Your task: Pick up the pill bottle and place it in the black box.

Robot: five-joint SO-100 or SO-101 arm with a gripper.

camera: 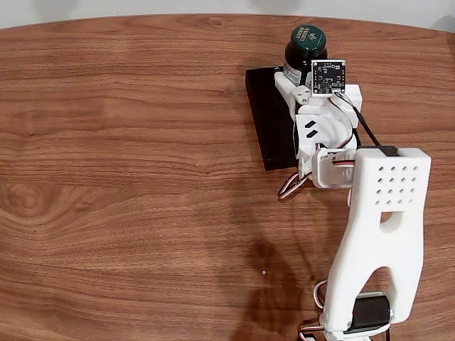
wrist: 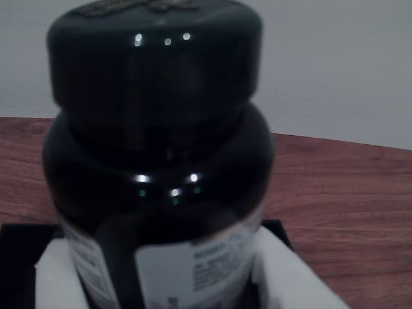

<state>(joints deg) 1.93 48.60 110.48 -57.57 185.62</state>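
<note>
The pill bottle [camera: 307, 41] is dark green with a round cap and stands upright at the far end of the black box [camera: 269, 124]. My white gripper [camera: 300, 69] reaches in from the near side, shut on the bottle's lower body. In the wrist view the pill bottle [wrist: 158, 161] is close up, with white fingers [wrist: 56, 277] pressed against both sides of its white label. The black box's rim [wrist: 13, 232] shows behind the fingers. I cannot tell whether the bottle's base rests on the box floor.
The wooden table [camera: 128, 177] stretches wide to the left of the box. Its far edge runs just behind the bottle, with a pale wall [wrist: 335, 64] beyond. My arm's white body [camera: 380, 227] rises over the near right part.
</note>
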